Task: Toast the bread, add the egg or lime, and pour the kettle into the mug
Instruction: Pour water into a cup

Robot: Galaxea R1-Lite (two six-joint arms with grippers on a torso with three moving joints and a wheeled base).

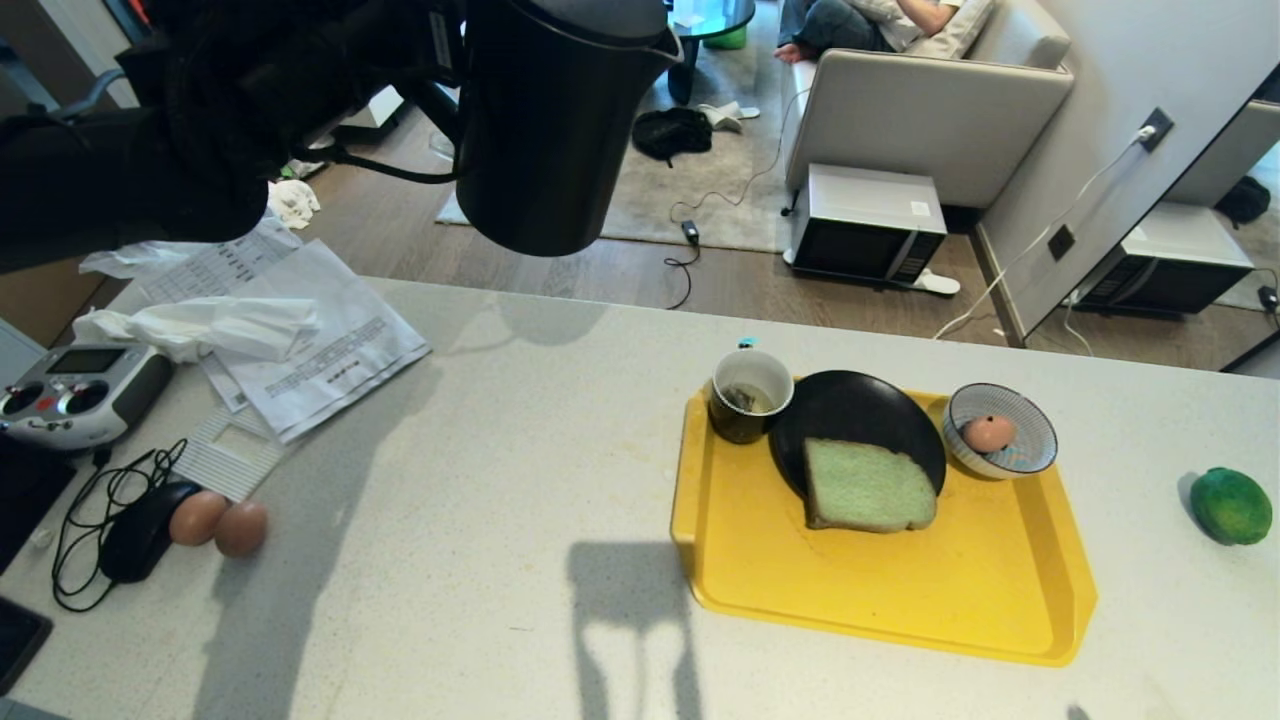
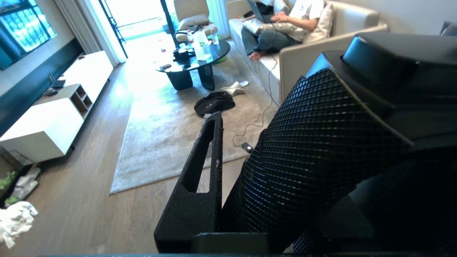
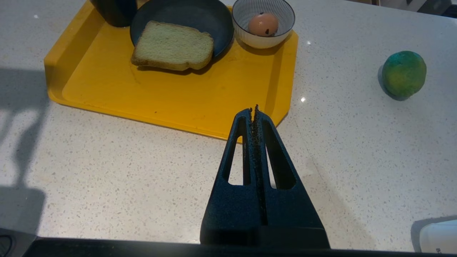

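While the left gripper (image 2: 228,171) is clamped on the kettle's handle, the kettle (image 1: 555,120) hangs in the air at the far left, above the counter edge and well apart from the tray. In the left wrist view one finger (image 2: 200,178) sits just beside the ribbed handle; the other is hidden behind it.

The right gripper (image 3: 254,114) has its jaws pressed together on nothing, hovering over the white counter (image 1: 450,600) near the tray's near-right corner.

The yellow tray (image 1: 860,600) sits right of centre. On its far side:
- the mug (image 1: 750,395), far-left corner, tea bag inside, touching the plate's rim
- the black plate (image 1: 855,415), with the bread (image 1: 868,487) lying flat on its near part and overhanging onto the tray
- the blue-striped bowl (image 1: 1003,430), far-right corner, with the egg (image 1: 988,433) in it

The lime (image 1: 1230,505) is on the counter at the far right, off the tray.

Left side of the counter: two brown eggs (image 1: 218,523) touching each other, beside a black mouse (image 1: 140,535), plus a remote controller (image 1: 75,392) and papers (image 1: 320,340). A microwave (image 1: 868,225) sits on the floor beyond. A person (image 2: 285,25) sits on the sofa (image 1: 930,110).
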